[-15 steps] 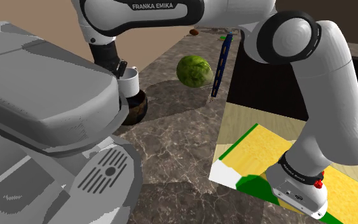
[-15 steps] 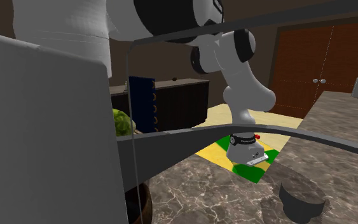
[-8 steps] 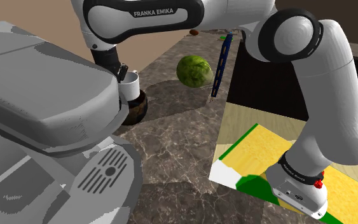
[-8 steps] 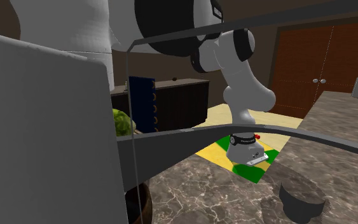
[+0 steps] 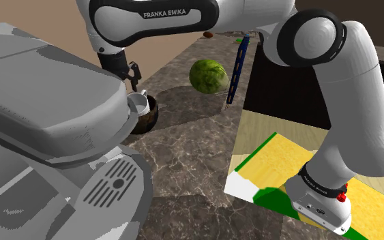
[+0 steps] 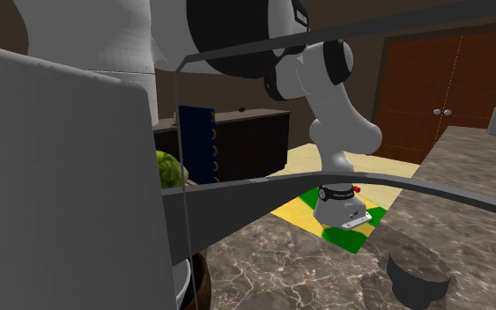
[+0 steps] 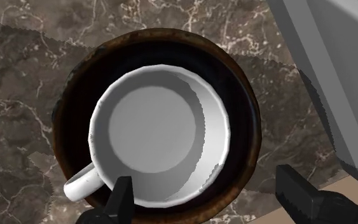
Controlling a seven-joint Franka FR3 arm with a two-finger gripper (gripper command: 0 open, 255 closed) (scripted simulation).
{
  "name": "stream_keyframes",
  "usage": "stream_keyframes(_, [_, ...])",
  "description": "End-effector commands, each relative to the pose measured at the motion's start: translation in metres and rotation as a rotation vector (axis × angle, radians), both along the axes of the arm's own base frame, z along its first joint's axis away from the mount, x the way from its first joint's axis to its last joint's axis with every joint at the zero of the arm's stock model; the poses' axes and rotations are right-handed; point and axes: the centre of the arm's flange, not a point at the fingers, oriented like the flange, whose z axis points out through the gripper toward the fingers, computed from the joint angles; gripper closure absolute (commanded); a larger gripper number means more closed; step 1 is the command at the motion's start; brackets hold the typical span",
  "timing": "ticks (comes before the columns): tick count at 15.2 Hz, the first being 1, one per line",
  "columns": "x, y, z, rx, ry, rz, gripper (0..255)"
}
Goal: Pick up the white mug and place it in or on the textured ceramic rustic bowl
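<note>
- The white mug now stands upright inside the dark brown bowl. Its open mouth faces up and its handle points out over the bowl's rim on the side of the nearer finger.
- Half a second ago, the shoulder view showed the mug hanging higher, level with the fingers. Now the mug sits lower, sunk into the bowl, with only its upper part showing above the rim.
- The gripper has let go. In the wrist view its two black fingers stand wide apart, one over the mug's rim near the handle and the other well outside the bowl's far edge, and nothing is clasped between them.
- In the shoulder view the gripper now hangs just above the mug with a gap between them; before, it enclosed the mug's rim.
- The bowl has kept its place on the brown marble counter, just beside the big grey machine.
- The green round vegetable and the blue upright rack have not moved.
- The arm's upper links and the stand look the same as before.
</note>
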Motion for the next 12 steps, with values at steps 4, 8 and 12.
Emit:
stream_keyframes(4, [-0.002,0.002,0.050,0.000,0.000,0.000,0])
stream_keyframes(8, [-0.002,0.002,0.050,0.000,0.000,0.000,0])
stream_keyframes(12, [-0.002,0.002,0.050,0.000,0.000,0.000,0])
